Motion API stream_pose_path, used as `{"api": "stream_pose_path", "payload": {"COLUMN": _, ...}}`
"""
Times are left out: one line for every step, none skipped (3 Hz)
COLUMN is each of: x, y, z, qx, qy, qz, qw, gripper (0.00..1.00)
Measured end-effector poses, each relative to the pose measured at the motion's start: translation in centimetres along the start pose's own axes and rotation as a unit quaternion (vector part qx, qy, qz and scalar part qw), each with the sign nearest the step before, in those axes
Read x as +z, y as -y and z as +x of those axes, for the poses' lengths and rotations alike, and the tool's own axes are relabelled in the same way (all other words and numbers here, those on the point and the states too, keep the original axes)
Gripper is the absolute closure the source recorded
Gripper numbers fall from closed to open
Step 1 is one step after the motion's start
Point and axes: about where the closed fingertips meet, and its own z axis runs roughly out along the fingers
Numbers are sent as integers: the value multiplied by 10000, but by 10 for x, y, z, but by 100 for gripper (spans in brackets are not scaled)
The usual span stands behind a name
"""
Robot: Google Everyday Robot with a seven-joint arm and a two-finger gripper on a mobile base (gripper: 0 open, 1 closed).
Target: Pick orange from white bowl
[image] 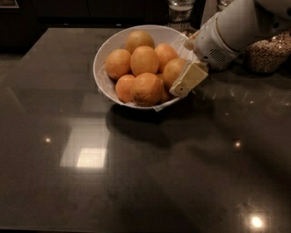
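Observation:
A wide white bowl (102, 54) lined with crinkled white paper stands at the back of the dark table and holds several oranges. A large dull orange (172, 68) lies on the bowl's right side. My gripper (183, 75) comes in from the upper right on a white arm and sits right against this orange, with its cream-coloured end covering the orange's right flank at the bowl's rim. A big orange (146, 88) lies at the front of the pile and another (144, 59) in the middle. The far side of the gripper is hidden.
A glass jar of grains (266, 54) stands behind the arm at the right. A glass (181, 9) stands behind the bowl. The dark glossy table (145, 173) stretches toward the front with bright light reflections on it.

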Motion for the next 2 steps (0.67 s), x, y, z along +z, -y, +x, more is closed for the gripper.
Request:
{"api": "stream_pose_path", "payload": {"x": 9, "y": 3, "z": 0, "qx": 4, "qy": 14, "qz": -95, "qw": 10000, "gripper": 18}}
{"api": "stream_pose_path", "payload": {"x": 17, "y": 4, "z": 1, "qx": 27, "qy": 11, "qz": -180, "qw": 9998, "gripper": 17}}
